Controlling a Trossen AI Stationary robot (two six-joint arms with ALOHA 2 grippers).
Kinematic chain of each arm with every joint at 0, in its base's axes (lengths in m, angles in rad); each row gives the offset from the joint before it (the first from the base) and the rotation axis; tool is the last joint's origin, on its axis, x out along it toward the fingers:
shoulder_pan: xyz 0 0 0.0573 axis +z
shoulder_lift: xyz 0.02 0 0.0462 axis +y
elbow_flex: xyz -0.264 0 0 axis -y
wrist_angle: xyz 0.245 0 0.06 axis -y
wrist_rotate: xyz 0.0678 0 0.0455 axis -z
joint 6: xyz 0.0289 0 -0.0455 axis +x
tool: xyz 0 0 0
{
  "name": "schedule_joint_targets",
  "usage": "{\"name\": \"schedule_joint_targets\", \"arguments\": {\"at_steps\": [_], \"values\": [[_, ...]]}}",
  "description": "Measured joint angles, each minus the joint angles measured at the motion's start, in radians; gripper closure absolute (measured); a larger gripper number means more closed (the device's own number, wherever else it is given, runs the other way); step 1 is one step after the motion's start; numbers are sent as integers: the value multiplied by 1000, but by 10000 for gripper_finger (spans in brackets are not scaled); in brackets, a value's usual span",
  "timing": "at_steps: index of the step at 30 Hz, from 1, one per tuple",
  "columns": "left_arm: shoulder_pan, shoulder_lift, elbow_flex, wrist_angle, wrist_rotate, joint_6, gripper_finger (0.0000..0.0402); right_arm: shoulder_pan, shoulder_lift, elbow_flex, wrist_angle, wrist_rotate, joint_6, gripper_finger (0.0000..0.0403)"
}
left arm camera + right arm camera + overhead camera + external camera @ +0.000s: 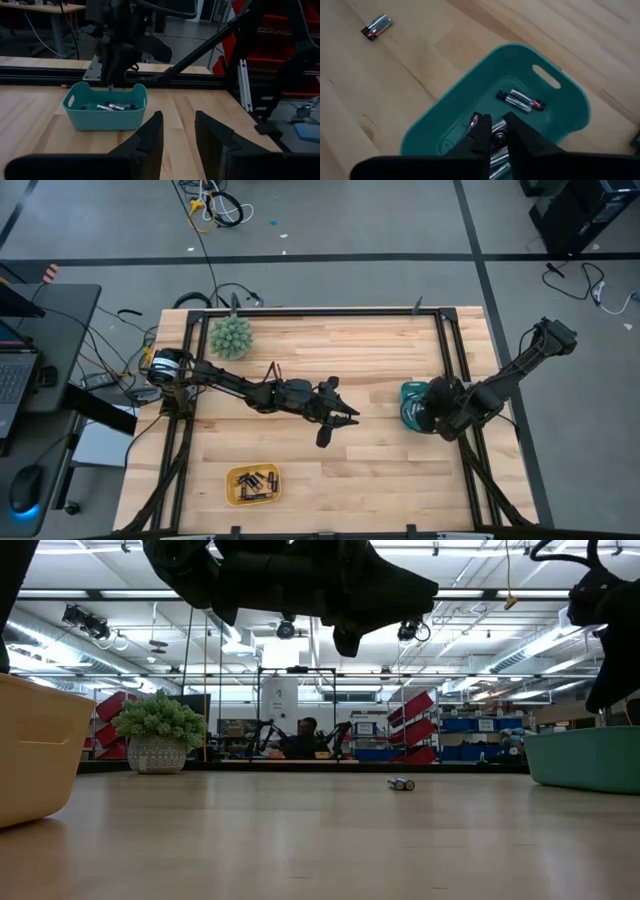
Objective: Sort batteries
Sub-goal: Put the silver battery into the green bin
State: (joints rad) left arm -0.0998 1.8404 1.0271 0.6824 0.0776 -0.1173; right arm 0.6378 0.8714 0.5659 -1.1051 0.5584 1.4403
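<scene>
My right gripper [496, 131] hangs over the teal tray [560, 107], fingers pointing down into it, nearly shut around a small dark round thing that looks like a battery seen end-on. Several batteries [521, 100] lie on the tray's floor; they also show in the left wrist view [114, 106]. Two silvery batteries lie side by side on the table, also visible in the low view [401, 784]. My left gripper [343, 418] is open and empty above the table's middle, pointing toward the teal tray [106, 120]. A yellow tray [253, 484] near the front edge holds several dark batteries. My right gripper pinches a battery [499, 137] between its two fingertips, coming from above and pointing down. The battery stands upright along the fingers, so only its end shows. It is inside the teal tray's rim; whether it touches the floor cannot be told.
A spiky green ball [231, 335] sits at the table's far left. Black frame rails [455, 360] run along the table's sides. Bare wood lies between the two trays. A person sits far behind the table [305, 737].
</scene>
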Motion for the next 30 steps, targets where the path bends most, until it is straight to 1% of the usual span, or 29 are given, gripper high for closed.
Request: {"name": "schedule_joint_targets", "arguments": {"at_steps": [4,7,9,13,14,16,19,21,25,27,30], "values": [[0,0,0,-25,-7,0,294,-8,27,0,26,2,7,340],[-1,0,0,-71,-72,0,294,-11,35,-1,43,3,8,324],[-1,0,0,-118,-133,-23,294,-11,34,-2,57,10,8,315],[-1,0,0,-274,-337,-134,294,-6,34,-2,96,60,1,304],[-1,0,0,-325,-374,-161,294,-2,35,-2,109,77,0,303],[0,1,0,-418,-413,-207,294,6,34,-2,133,122,-2,301],[-3,23,-1,-475,-410,-224,294,16,35,-2,172,196,-23,302],[-9,51,-1,-469,-376,-183,293,17,37,-2,211,231,-51,302],[-22,111,-1,-441,-350,-100,293,17,53,-2,290,257,-113,301],[-24,130,-1,-430,-349,-100,293,17,66,-2,321,260,-139,301],[-16,139,-1,-411,-358,-168,293,17,92,-2,338,260,-153,302]]}}
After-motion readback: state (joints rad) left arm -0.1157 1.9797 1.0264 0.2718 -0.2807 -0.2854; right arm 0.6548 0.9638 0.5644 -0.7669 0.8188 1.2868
